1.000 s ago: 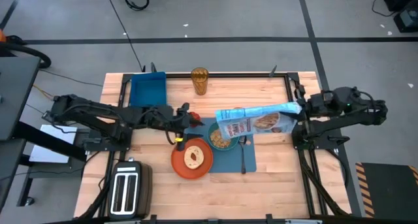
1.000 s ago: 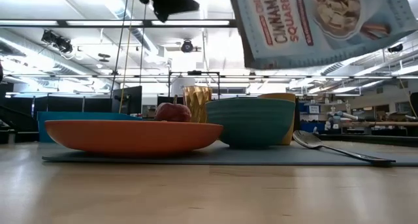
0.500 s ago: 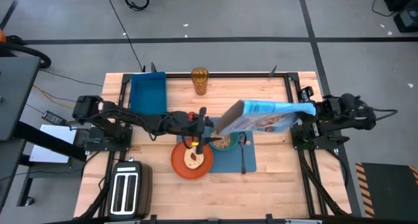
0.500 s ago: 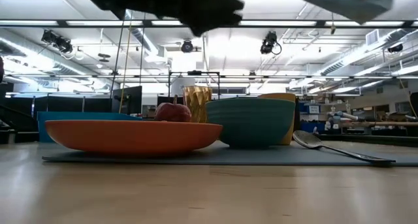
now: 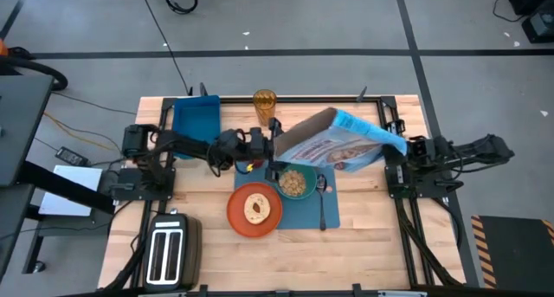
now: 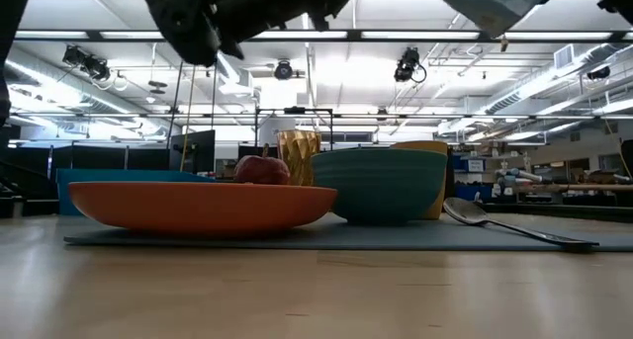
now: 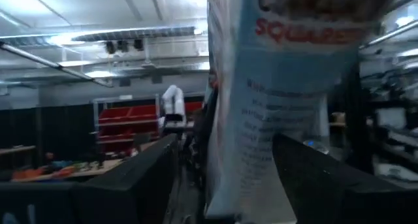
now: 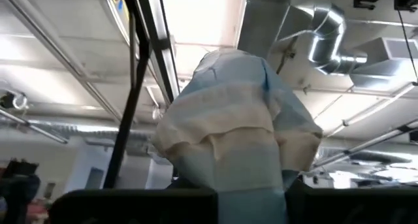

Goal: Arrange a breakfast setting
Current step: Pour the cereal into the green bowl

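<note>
nearest on the worktop, the orange plate holds the bread on the blue placemat. behind it, the teal bowl holds cereal beside the spoon. above, the right end effector is clenched on the cereal bag; the left end effector is part open at its other end.

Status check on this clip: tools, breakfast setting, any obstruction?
Right tool shut on blue cereal bag; left tool at its other end. Teal bowl holds cereal on blue placemat. Nothing obstructing.

Blue placemat holding orange plate with bagel, cereal-filled teal bowl, spoon
</note>
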{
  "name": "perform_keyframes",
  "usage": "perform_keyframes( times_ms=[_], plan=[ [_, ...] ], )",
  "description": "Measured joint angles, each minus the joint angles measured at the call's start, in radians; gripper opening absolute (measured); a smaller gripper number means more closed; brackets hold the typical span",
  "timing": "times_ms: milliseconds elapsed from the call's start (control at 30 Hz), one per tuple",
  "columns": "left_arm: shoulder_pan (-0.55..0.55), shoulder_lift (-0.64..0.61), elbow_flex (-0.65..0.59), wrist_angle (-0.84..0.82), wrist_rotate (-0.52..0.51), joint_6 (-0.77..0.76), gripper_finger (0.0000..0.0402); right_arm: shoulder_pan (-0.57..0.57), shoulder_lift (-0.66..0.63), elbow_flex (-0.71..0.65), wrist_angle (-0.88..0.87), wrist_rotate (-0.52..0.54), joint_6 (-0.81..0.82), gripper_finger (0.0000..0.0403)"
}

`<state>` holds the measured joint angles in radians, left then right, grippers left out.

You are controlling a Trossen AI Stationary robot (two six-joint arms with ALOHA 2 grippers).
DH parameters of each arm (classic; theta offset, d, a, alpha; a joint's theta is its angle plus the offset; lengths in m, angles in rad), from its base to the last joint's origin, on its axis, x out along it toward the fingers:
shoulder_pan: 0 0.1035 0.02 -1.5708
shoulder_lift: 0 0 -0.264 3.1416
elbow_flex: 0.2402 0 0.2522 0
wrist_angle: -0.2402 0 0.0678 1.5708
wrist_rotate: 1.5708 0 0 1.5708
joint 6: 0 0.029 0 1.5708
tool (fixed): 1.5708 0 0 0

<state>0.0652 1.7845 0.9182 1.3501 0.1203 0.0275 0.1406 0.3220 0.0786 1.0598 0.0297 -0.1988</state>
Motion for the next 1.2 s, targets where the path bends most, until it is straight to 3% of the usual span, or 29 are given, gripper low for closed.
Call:
perform_keyframes(
  times_ms=[200,333,467,633,1000,1200],
  plan=[
    [0.011,0.068,0.099,-0.013,0.128,-0.02,0.0261,0.0,0.105,0.002,0.097,0.053,-0.048,0.0023],
    [0.011,0.071,0.107,-0.048,0.151,-0.019,0.0261,0.0,0.089,0.001,0.187,0.027,-0.07,0.0022],
    [0.01,0.071,0.106,-0.038,0.142,-0.01,0.0261,0.0,0.067,0.003,0.163,0.033,-0.078,0.0022],
    [0.03,0.07,0.106,-0.035,0.043,-0.041,0.0262,-0.001,0.087,0.002,0.135,0.005,-0.076,0.0022],
    [0.049,0.07,0.164,-0.057,0.059,-0.067,0.0279,-0.001,0.123,0.005,0.141,-0.006,-0.1,0.0022],
    [0.049,0.07,0.201,-0.075,0.216,-0.095,0.027,0.0,0.12,0.003,0.134,0.021,-0.129,0.0022]
  ],
)
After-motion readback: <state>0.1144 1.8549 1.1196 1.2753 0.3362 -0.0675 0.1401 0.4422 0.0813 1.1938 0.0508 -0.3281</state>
